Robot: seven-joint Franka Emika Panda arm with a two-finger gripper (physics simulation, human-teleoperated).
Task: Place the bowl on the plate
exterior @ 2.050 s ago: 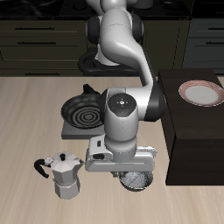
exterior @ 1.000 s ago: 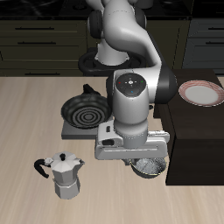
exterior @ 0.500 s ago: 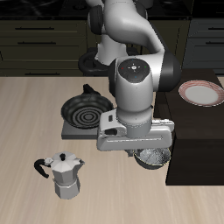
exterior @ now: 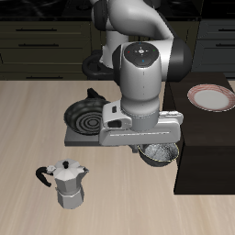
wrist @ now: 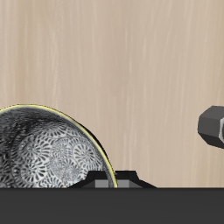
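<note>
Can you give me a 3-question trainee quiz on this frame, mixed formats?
1. True or false: the bowl already rests on the plate.
2. Multiple choice: what stands nearest the table's front edge? A) the frying pan B) the moka pot C) the plate
3. Fill in: the plate sits on top of a dark ____.

Key
1. False: the bowl hangs under the gripper, apart from the plate.
2. B
3. cabinet
</note>
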